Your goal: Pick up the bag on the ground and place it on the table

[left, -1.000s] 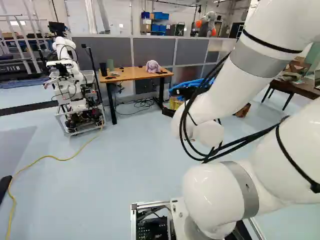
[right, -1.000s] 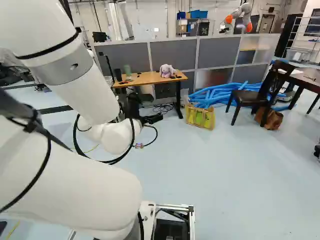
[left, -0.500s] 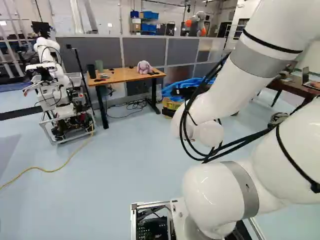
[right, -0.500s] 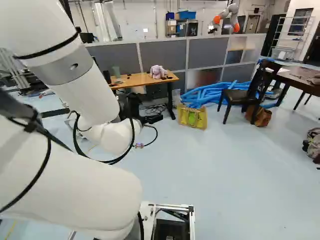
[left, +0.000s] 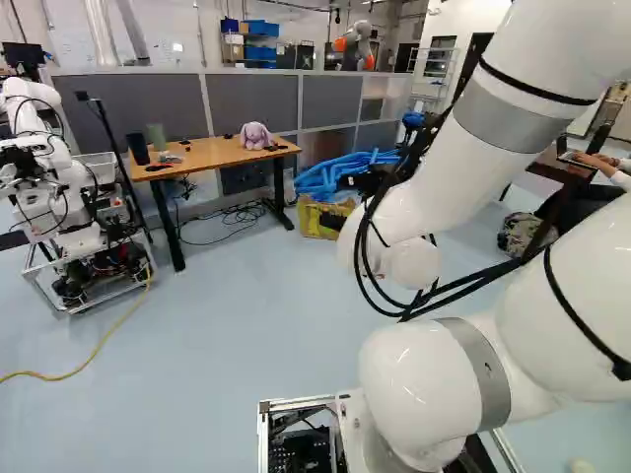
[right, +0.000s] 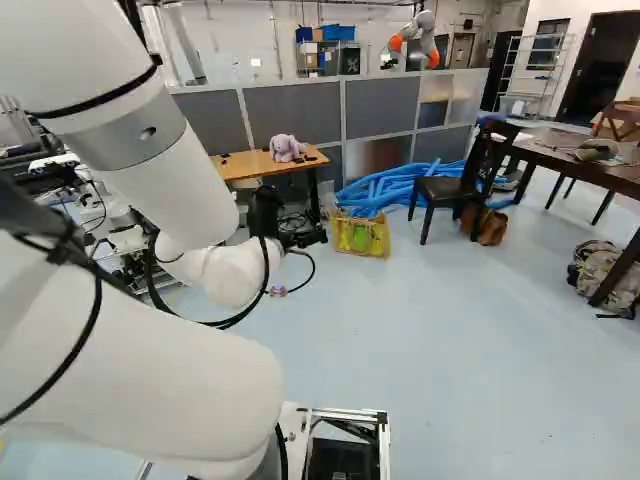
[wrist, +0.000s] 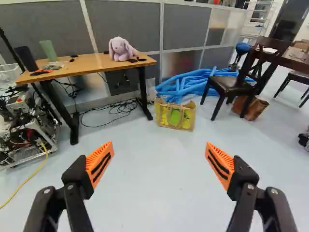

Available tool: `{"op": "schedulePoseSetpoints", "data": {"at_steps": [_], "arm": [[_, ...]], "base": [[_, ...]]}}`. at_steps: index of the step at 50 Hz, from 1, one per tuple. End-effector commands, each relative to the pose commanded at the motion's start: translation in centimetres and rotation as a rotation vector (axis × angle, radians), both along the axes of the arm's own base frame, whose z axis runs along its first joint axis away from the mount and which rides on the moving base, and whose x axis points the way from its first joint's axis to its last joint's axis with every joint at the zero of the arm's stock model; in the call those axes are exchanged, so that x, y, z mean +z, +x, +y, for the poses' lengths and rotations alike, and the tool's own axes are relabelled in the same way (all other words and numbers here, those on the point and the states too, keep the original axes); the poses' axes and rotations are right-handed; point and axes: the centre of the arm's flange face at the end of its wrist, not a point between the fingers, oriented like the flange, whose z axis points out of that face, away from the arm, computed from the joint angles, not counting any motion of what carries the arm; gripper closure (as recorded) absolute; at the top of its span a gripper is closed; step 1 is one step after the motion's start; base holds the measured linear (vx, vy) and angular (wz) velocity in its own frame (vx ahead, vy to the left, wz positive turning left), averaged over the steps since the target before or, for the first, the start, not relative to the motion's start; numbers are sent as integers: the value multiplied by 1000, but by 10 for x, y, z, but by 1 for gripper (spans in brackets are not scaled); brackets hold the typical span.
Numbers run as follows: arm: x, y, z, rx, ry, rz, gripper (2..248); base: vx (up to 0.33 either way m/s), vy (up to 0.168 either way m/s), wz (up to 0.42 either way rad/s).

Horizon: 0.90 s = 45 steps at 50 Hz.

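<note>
White arm (left: 449,187) rose right of the middle of the left base view, gripper (right: 298,238) out ahead. Wrist view: fingers wide apart, orange pads (wrist: 100,164) facing across the gap. Yellow cable (left: 104,340) ran over the floor (wrist: 159,198) to another robot (left: 59,197) at the left of the left base view. Camo backpack (right: 605,272) sat on the floor by the dark table (right: 580,165), right side of the right base view. Yellow bag (wrist: 176,116), the task one, stood upright on the floor, well ahead of the gripper, just beside a black leg of the wooden table (wrist: 87,66). Plush bunny (wrist: 120,49), green cup (wrist: 49,50) and black cup (wrist: 26,59) on that tabletop. Dark chair (wrist: 231,84) near the bag, brown bag (wrist: 251,107) on the floor by its legs. Blue tubes (wrist: 186,83) behind the yellow bag. Grey partition (wrist: 135,24) behind all that.
</note>
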Motion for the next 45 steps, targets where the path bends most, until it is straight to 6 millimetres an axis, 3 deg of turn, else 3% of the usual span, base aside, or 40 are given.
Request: {"op": "schedulePoseSetpoints", "data": {"at_steps": [12, 45], "arm": [[0, 0, 0, 0, 0, 0, 3], [0, 0, 0, 0, 0, 0, 3]], "base": [[139, -44, -230], [146, -1, -15]]}}
